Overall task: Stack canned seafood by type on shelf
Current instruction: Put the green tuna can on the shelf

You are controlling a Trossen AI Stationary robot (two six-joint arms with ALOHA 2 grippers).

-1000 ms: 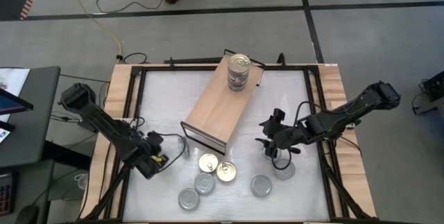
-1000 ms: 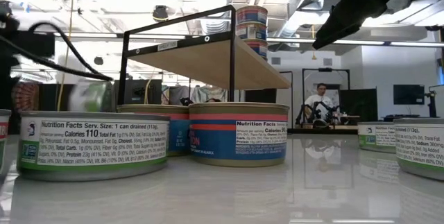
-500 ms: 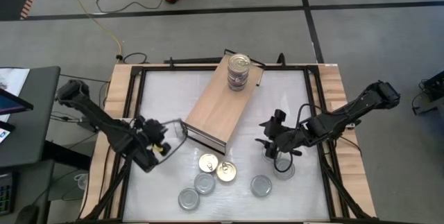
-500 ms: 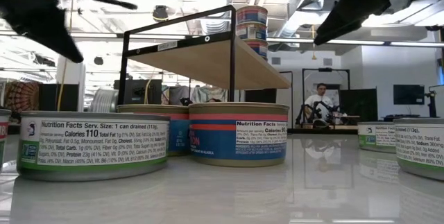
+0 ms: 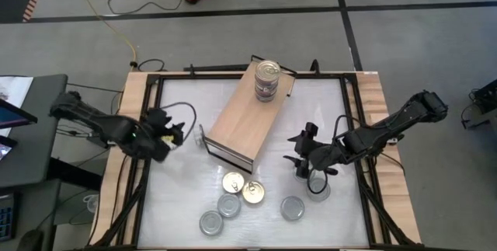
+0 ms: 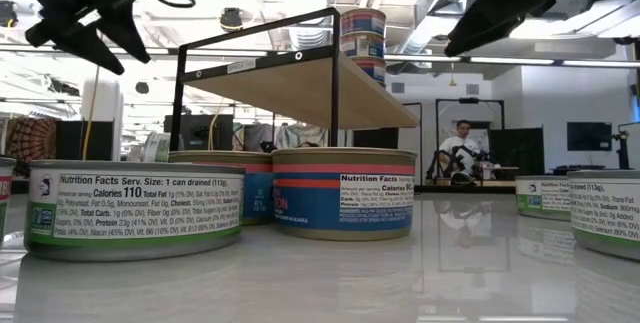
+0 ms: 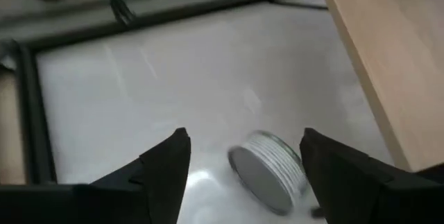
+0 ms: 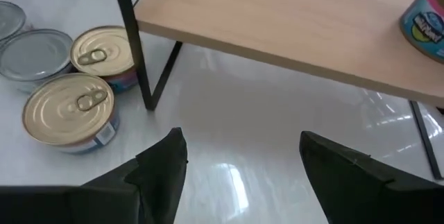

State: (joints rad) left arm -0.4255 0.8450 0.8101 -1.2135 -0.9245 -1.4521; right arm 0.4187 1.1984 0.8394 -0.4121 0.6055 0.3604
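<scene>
The shelf [image 5: 248,111] stands slantwise on the white table with a stack of tins [image 5: 267,80] at its far end. Several flat tins sit near the front edge, two gold-lidded [image 5: 233,181] [image 5: 253,193], the others silver [image 5: 228,204]. One silver tin [image 7: 267,172] stands tilted on its rim by the shelf's near left leg [image 5: 200,136]. My left gripper [image 5: 167,130] [image 7: 245,135] hangs open above and to the left of it. My right gripper [image 5: 301,160] [image 8: 241,137] is open above the table, right of the shelf.
Two more silver tins [image 5: 293,207] [image 5: 320,191] lie below my right arm. A black frame [image 5: 147,127] and wooden rails edge the table. Bare table shows left of the shelf and under its board [image 8: 277,16].
My left gripper has risen, drawn back toward the table's far left and opened. The silver tin beside it has shifted toward the far edge and now stands free on its rim by the shelf's leg.
</scene>
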